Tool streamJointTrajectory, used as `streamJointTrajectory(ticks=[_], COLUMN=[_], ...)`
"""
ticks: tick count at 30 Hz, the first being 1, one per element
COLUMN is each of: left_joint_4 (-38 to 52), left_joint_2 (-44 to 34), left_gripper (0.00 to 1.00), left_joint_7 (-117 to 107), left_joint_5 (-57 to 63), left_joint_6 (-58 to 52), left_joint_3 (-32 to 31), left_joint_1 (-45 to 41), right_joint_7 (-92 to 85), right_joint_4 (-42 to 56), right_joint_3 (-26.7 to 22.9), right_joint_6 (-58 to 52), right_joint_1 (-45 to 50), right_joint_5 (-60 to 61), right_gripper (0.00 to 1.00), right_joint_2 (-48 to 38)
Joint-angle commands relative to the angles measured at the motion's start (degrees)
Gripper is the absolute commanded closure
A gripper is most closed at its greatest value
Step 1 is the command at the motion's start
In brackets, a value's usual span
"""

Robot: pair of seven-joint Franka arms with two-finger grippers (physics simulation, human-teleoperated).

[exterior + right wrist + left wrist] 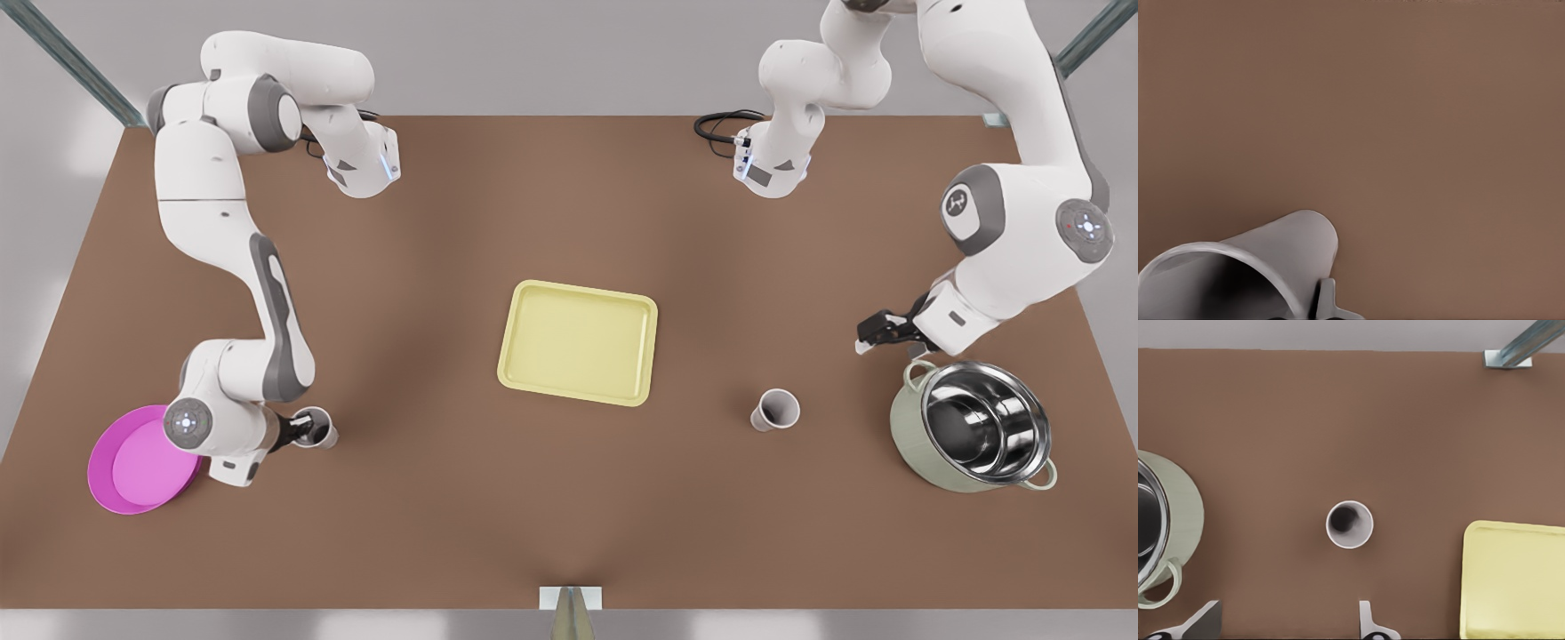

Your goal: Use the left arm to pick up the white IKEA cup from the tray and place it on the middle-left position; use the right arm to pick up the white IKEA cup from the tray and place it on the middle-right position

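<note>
Right tool [305, 431] closed on held cup [324, 436], upright near desk's [569, 516] edge at front view's left. Left tool [867, 336] spread wide, empty, free cup [776, 410] near it, toward tray [578, 289].

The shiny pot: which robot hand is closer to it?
Left. The left gripper hangs open right beside the pot. The right gripper is far across the table, gripping a white cup by the magenta dish.

Tray [578, 342] mid-table, nothing on it. 1 white cup [776, 410] stands free; right gripper [307, 432] grips the 2nd cup [316, 427]; left gripper [876, 331] open above pot [973, 427].
</note>
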Motion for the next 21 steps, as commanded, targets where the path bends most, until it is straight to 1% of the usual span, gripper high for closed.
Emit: streamJointTrajectory(ticks=[1, 3, 4, 5, 6, 7, 8, 10, 11, 13, 15, 16, 17, 18, 19, 20, 21], left_joint_4=[-0.1, -0.1, -0.1, -0.1, -0.1, -0.1, -0.1, -0.1, -0.1, -0.1, -0.1, -0.1, -0.1, -0.1, -0.1, -0.1, -0.1], left_joint_2=[0.0, 0.5, 0.5, 0.6, 0.7, 0.7, 0.8, 0.9, 0.9, 0.9, 0.9, 0.9, 0.9, 1.2, 1.3, 1.3, 1.3], left_gripper=[0.0, 0.0, 0.0, 0.0, 0.0, 0.0, 0.0, 0.0, 0.0, 0.0, 0.0, 0.0, 0.0, 0.0, 0.0, 0.0, 0.0], left_joint_7=[-7.5, -7.5, -7.5, -7.6, -7.7, -7.6, -7.7, -7.7, -7.7, -7.8, -8.1, -8.1, -8.1, -8.1, -8.1, -8.1, -8.1], left_joint_5=[3.0, 2.7, 2.6, 2.5, 2.5, 2.5, 2.5, 2.5, 2.5, 2.5, 2.5, 2.5, 2.5, 2.5, 2.5, 2.5, 2.5], left_joint_6=[-3.3, -3.3, -3.3, -3.2, -3.2, -3.2, -3.2, -3.2, -3.2, -3.2, -3.2, -3.2, -3.2, -3.1, -3.1, -3.0, -3.0], left_joint_3=[-0.4, -0.4, -0.4, -0.4, -0.4, -0.4, -0.4, -0.4, -0.4, -0.4, -0.4, -0.4, -0.4, -0.4, -0.4, -0.4, -0.4], left_joint_1=[-0.7, -0.7, -0.7, -0.7, -0.7, -0.7, -0.7, -0.7, -0.7, -0.7, -0.7, -0.7, -0.7, -0.7, -0.7, -0.7, -0.7], right_joint_7=[-13.7, -13.7, -13.7, -13.4, -13.4, -13.4, -13.4, -13.3, -13.4, -11.8, -8.0, 1.9, 15.4, 23.2, 28.9, 42.0, 46.4], right_joint_4=[0.1, 0.0, 0.0, 0.1, 0.1, 0.1, 0.1, 0.4, 3.9, 12.0, 13.0, 13.0, 13.0, 13.0, 13.0, 13.0, 13.0], right_joint_3=[0.0, 0.0, 0.0, 0.0, 0.1, 0.1, 0.1, 0.3, 0.1, 0.2, 0.2, 0.3, 0.3, 0.5, -0.6, -0.1, -0.2], right_joint_6=[2.2, 3.0, 3.1, 3.1, 3.1, 3.1, 3.1, 2.7, -2.4, -21.2, -29.0, -33.7, -35.1, -32.8, -32.4, -32.3, -32.0], right_joint_1=[0.0, 0.0, 0.0, 0.0, 0.0, 0.1, 0.1, 0.4, 0.7, 2.7, 3.9, 3.9, 4.0, 4.0, 4.5, 4.5, 4.6], right_joint_5=[-0.6, -0.6, -0.6, -0.5, 0.9, 1.2, 1.2, 1.2, 0.9, 0.9, 0.7, 1.1, 1.2, 0.1, -2.0, -1.1, -1.1], right_gripper=[0.92, 0.91, 0.79, 0.56, 0.41, 0.35, 0.32, 0.31, 0.31, 0.31, 0.25, 0.13, 0.0, 0.0, 0.0, 0.0, 0.0], right_joint_2=[0.3, 0.5, 0.5, 0.5, 0.5, 0.5, 0.5, 0.0, -1.9, -8.4, -16.0, -18.6, -19.3, -19.4, -18.9, -19.0, -19.0])
